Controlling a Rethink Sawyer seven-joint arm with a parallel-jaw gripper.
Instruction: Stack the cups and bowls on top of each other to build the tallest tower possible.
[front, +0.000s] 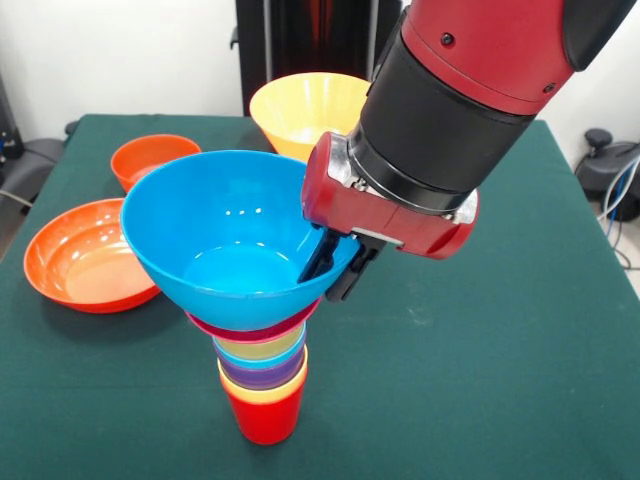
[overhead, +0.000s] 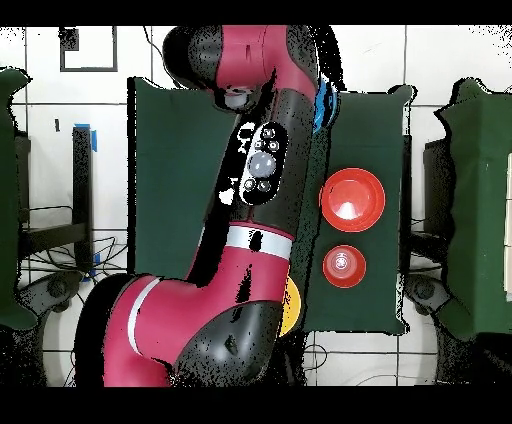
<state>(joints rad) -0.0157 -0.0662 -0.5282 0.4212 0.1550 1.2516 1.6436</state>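
The tower stands near the front of the table, on a red cup (front: 265, 418). Nested above it are yellow-orange, purple and blue cups (front: 262, 352), then a magenta-pink bowl (front: 240, 328). The large blue bowl (front: 228, 235) sits on top, tilted slightly. My gripper (front: 338, 265) comes down at the bowl's right rim, one black finger (front: 318, 258) inside and the other outside, shut on the rim. In the overhead view the arm hides the gripper and the tower; only a blue sliver of the bowl (overhead: 322, 105) shows.
A large yellow-orange bowl (front: 300, 105) stands behind the tower. A small orange bowl (front: 150, 160) (overhead: 343, 265) and a wide shallow orange bowl (front: 85, 255) (overhead: 352, 198) lie to the left in the front view. The green table (front: 500, 350) stretches to the right.
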